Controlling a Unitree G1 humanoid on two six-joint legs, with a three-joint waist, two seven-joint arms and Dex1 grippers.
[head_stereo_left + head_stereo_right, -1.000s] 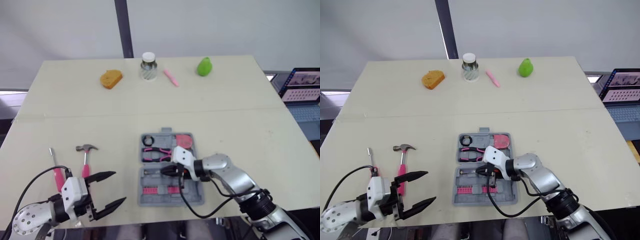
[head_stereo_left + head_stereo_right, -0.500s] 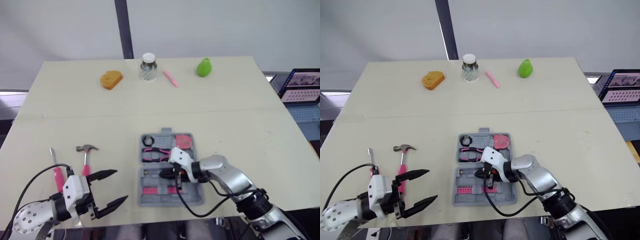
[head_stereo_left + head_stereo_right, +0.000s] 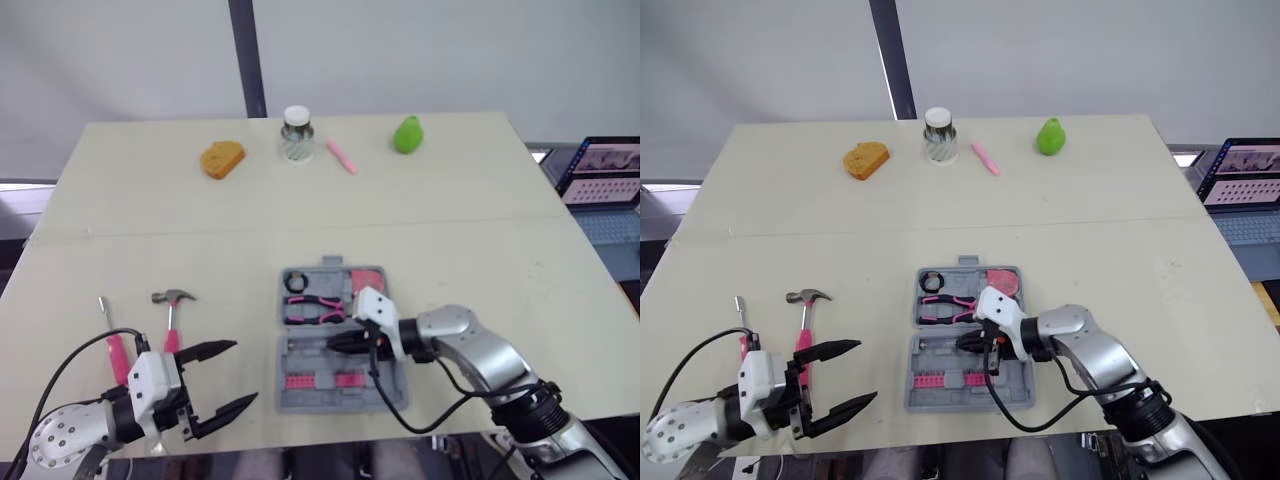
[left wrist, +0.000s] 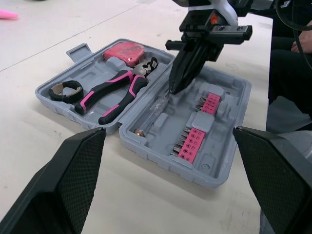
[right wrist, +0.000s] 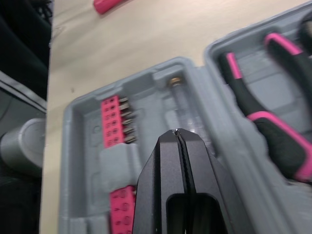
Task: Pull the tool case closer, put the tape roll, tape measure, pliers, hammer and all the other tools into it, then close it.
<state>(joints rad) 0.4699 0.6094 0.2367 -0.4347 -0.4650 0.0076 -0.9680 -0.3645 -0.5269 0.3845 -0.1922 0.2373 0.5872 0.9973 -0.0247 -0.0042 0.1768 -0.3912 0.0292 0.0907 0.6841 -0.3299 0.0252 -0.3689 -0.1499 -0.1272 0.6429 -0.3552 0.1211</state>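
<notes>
Tool case (image 3: 340, 352), grey moulded plastic, lies open and flat in the lower centre of the head view, close to the near edge of the cream table (image 3: 450, 200). It looks close enough for both arms to reach it.

Far half holds the black tape roll (image 3: 296, 283), the pink-handled pliers (image 3: 315, 309) and the pink tape measure (image 3: 368, 281), each in its own recess. Near half holds the pink bit strips (image 4: 200, 122) and a clear-shafted tool (image 4: 152, 113) in a slot by the hinge.

Right gripper (image 3: 338, 342): fingers pressed together, nothing seen between them. Its tip points down at the clear-shafted tool. Probably pressing it into its slot; cannot tell if it touches.

Left gripper (image 3: 243, 372): fingers spread wide, empty, lower left of the frame. It points towards the case and is probably waiting.

Still outside the case, at left of the frame:
- steel-headed hammer with pink grip (image 3: 172, 315)
- pink-handled screwdriver (image 3: 115, 345), just beside it

Lid not closed.

Against 0.5 s ago:
- Right wrist has shifted slightly to the right of the frame and the fingertips have come back with it a little.
- Left gripper is about where it was.
- Case, hammer and screwdriver have not moved.
</notes>
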